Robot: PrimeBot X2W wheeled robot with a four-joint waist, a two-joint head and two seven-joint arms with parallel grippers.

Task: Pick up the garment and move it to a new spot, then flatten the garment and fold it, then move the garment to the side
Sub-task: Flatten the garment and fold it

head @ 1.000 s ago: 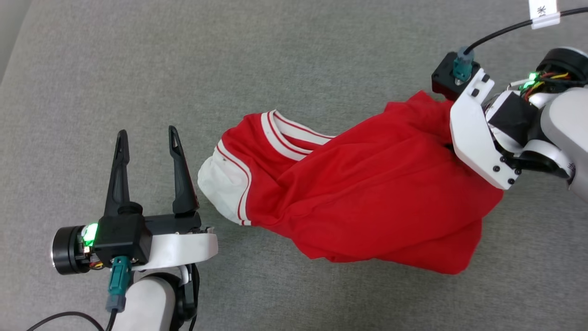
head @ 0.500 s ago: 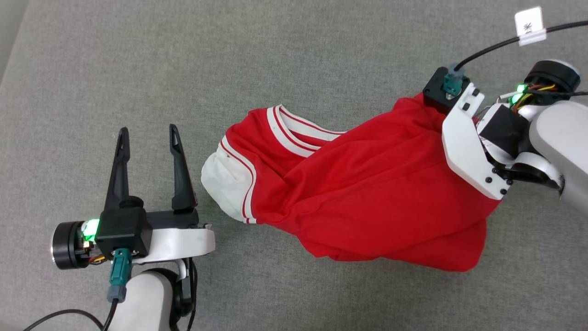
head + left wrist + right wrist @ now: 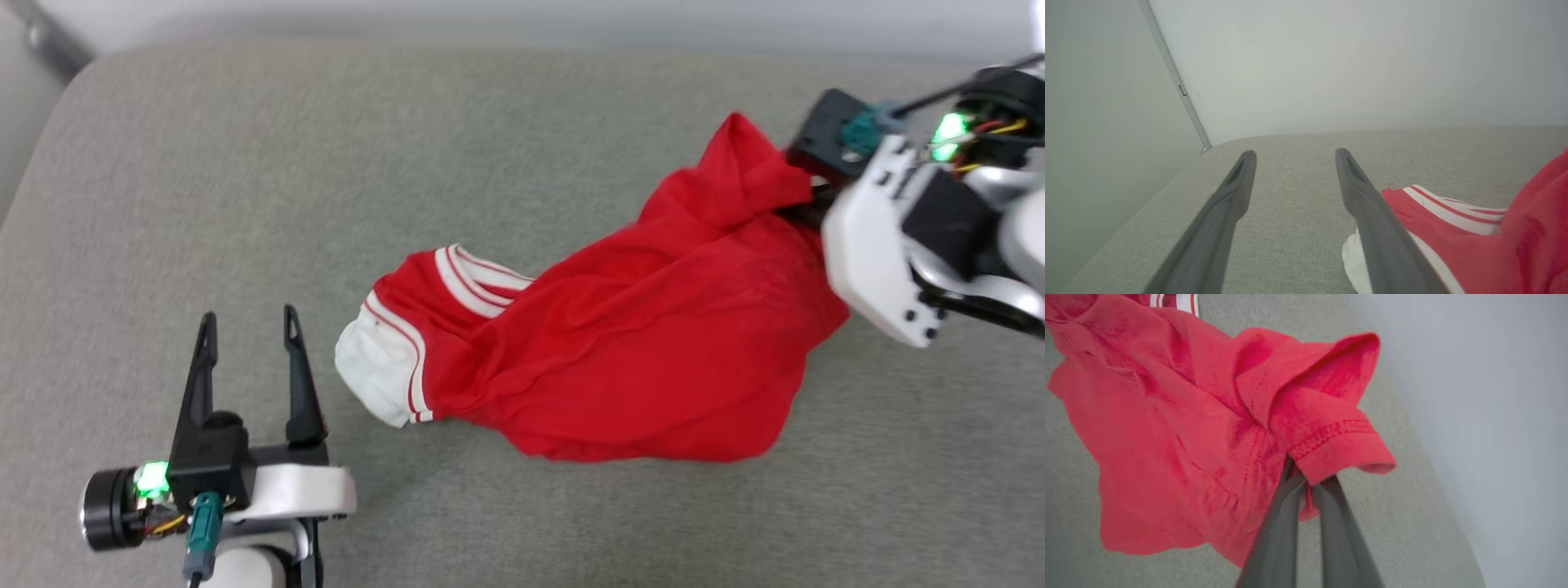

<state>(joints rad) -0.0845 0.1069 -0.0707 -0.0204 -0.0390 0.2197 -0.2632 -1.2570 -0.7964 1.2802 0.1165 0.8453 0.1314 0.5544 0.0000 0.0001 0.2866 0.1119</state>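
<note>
The garment is a crumpled red jersey with a white sleeve and red-white striped trim, lying across the grey cushion. Its hem end at the upper right is lifted off the surface. My right gripper is shut on that red hem, the cloth bunched over the fingertips; in the head view the gripper is mostly hidden behind cloth and its white wrist housing. My left gripper stands open and empty just left of the white sleeve. In the left wrist view the garment lies right of the open fingers.
The grey cushion stretches wide around the garment, with its rounded far edge near the top of the head view. A pale wall rises behind the cushion. A black cable runs off the right wrist.
The right gripper has closed on the garment's hem and raised that end, pulling the cloth up and right. The head camera has tilted, so the whole picture shifted. The left gripper stayed open.
</note>
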